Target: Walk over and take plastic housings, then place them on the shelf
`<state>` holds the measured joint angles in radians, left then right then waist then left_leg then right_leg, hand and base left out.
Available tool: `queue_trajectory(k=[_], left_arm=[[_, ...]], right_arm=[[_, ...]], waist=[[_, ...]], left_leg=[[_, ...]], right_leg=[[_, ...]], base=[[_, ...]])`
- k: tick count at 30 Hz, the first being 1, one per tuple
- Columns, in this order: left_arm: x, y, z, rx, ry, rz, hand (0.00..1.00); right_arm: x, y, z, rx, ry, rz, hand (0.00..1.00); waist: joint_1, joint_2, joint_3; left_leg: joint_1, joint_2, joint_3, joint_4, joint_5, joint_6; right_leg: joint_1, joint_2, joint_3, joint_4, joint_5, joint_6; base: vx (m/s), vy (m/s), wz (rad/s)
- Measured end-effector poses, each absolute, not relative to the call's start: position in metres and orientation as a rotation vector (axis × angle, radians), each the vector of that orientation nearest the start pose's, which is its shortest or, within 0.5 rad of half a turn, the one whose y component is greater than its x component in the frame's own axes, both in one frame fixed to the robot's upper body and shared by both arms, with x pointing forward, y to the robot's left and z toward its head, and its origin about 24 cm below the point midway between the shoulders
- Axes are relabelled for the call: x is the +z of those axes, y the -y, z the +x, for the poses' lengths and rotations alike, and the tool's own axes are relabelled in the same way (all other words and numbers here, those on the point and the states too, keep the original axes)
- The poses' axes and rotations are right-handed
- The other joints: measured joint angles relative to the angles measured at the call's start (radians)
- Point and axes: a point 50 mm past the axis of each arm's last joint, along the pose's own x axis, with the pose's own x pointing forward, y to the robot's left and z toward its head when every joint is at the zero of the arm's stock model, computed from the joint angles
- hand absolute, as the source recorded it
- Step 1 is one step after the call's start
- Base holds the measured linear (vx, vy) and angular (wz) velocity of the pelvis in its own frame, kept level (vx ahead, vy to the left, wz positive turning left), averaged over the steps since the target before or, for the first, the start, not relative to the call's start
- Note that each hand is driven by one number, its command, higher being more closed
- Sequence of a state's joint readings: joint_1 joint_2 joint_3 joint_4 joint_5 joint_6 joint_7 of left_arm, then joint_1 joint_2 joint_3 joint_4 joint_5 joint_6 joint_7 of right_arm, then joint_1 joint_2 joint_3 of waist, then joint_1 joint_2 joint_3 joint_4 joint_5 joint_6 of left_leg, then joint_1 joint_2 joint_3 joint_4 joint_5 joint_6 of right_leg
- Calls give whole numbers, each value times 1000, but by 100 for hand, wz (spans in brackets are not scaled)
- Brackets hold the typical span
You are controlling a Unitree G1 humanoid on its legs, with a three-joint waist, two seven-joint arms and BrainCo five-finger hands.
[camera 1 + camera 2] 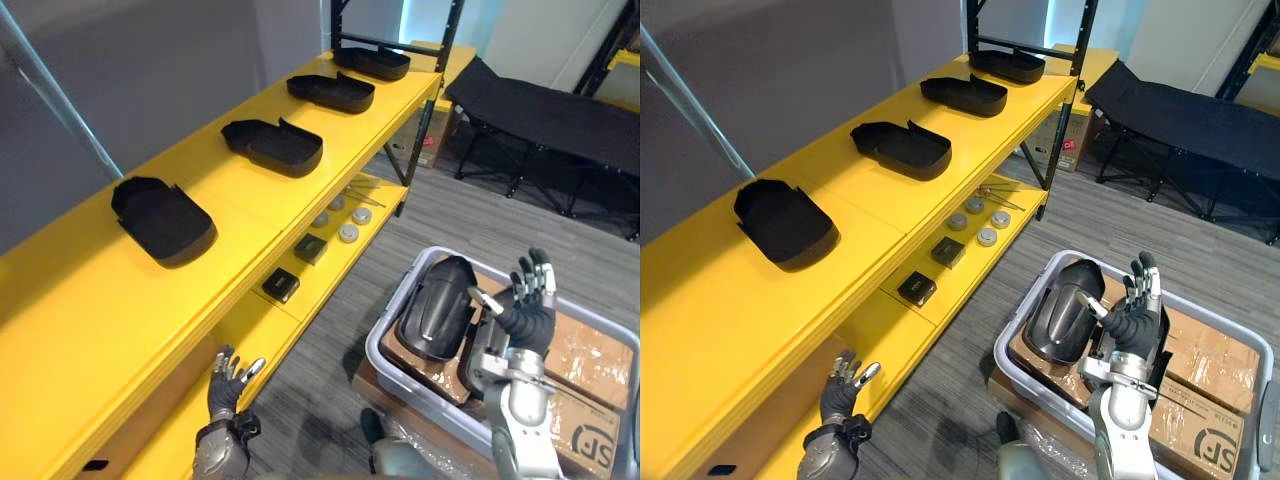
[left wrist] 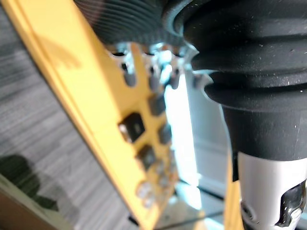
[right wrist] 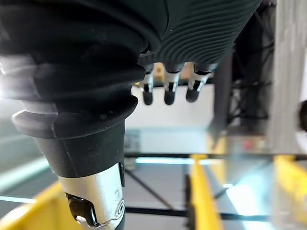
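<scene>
Several black plastic housings lie in a row on the yellow shelf's top board (image 1: 120,310); the nearest housing (image 1: 162,219) is at the left, another (image 1: 273,145) farther along. Two more black housings rest in a grey bin (image 1: 378,340) at the lower right. My right hand (image 1: 525,300) is raised just right of the left one, fingers spread and open, holding nothing. My left hand (image 1: 229,385) hangs open beside the shelf's lower front edge, empty.
The lower shelf board (image 1: 330,270) carries small black boxes (image 1: 281,285) and round metal parts (image 1: 348,233). Cardboard boxes (image 1: 585,370) lie in and under the bin. A black folding cot (image 1: 545,115) stands at the back right on grey floor.
</scene>
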<state>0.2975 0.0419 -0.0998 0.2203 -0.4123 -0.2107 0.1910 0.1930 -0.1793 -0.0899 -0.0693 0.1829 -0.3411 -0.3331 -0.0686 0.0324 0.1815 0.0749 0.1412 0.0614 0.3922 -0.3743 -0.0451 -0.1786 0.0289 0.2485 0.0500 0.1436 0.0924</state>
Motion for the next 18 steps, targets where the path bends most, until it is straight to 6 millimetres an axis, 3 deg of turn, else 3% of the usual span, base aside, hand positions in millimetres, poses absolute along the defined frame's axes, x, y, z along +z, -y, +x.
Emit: queue_trajectory(k=[1,4,6,7,8,9,11,13,14,17,18], left_arm=[[-53,-164,167,293,-328,-333,0],[-49,-161,173,267,-308,-336,0],[-49,-159,174,261,-310,-336,0],[-46,-158,177,258,-301,-337,0],[-46,-156,177,264,-304,-343,0],[-46,-157,176,278,-305,-341,0],[-45,-157,179,290,-302,-340,0],[-44,-156,181,282,-303,-339,0],[-43,-156,183,278,-298,-332,0],[-44,-160,183,266,-315,-294,0],[-44,-163,183,264,-324,-279,0]], right_arm=[[51,227,201,-473,223,27,0],[39,222,191,-503,172,59,0],[31,219,178,-518,132,76,0],[28,219,168,-510,112,73,0],[27,218,166,-501,104,73,0],[27,217,162,-489,103,77,0],[32,216,159,-492,134,83,0],[36,214,160,-500,174,99,0],[37,211,163,-505,191,120,0],[41,201,176,-490,221,148,0],[41,197,181,-487,223,156,0]], waist=[[-1,-7,7],[-2,-36,35],[0,-57,55],[0,-61,82],[1,-47,90],[0,-45,85],[5,-49,83],[6,-46,80],[9,-48,78],[32,-62,68],[42,-76,59]], left_leg=[[15,0,1,5,-33,-20],[12,-9,22,84,-111,-30],[-5,-10,64,178,-148,-9],[-7,2,102,205,-153,6],[-10,16,122,202,-146,19],[-25,38,160,196,-132,33],[-41,47,204,152,-86,43],[-39,49,228,75,-21,52],[-42,48,243,25,18,50],[-62,60,301,-19,64,33],[-65,67,321,-12,70,22]], right_leg=[[2,4,12,6,14,15],[6,11,61,13,48,38],[17,9,76,-11,59,-15],[12,-14,-18,-9,-21,-116],[-4,-20,-62,7,-79,-137],[-43,-31,-145,57,-68,-94],[-71,-46,-207,182,-64,-86],[-54,-73,-235,319,-123,-77],[-25,-112,-262,387,-166,-78],[39,-241,-316,466,-172,-98],[68,-290,-333,458,-83,-154]], base=[[-117,101,-26],[-212,161,-55],[-346,189,-74],[-338,142,-71],[-356,158,-94],[-221,101,-86],[-179,79,-71],[-90,18,-38],[-75,-24,-47],[-66,-117,-65],[-40,-200,-64]])
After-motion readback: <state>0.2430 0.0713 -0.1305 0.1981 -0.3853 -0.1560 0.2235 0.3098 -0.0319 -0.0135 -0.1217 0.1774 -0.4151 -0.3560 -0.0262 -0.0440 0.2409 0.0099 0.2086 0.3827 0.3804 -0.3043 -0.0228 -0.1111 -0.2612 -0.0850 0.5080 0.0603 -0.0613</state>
